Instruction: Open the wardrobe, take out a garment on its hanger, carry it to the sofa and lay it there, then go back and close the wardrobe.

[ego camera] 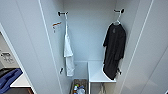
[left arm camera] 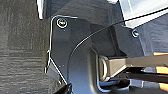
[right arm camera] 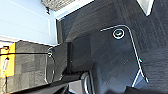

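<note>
The wardrobe (ego camera: 87, 30) stands open in front of me in the head view, with its left door (ego camera: 25, 37) and right door (ego camera: 152, 45) swung out to the sides. Inside, the black garment (ego camera: 114, 50) hangs on a white hanger (ego camera: 117, 22) from a black peg (ego camera: 119, 11) on the right wall. A white shirt (ego camera: 68, 52) hangs from a peg (ego camera: 61, 13) on the left wall. Both wrist views look down over dark robot parts at dark carpet (left arm camera: 20, 50).
A white shelf (ego camera: 98, 72) sits low in the wardrobe under the garment. A basket of small items (ego camera: 78, 88) stands on the wardrobe floor. Blue fabric (ego camera: 8, 78) lies on a white surface at lower left. A white panel (right arm camera: 25, 22) borders the carpet in the right wrist view.
</note>
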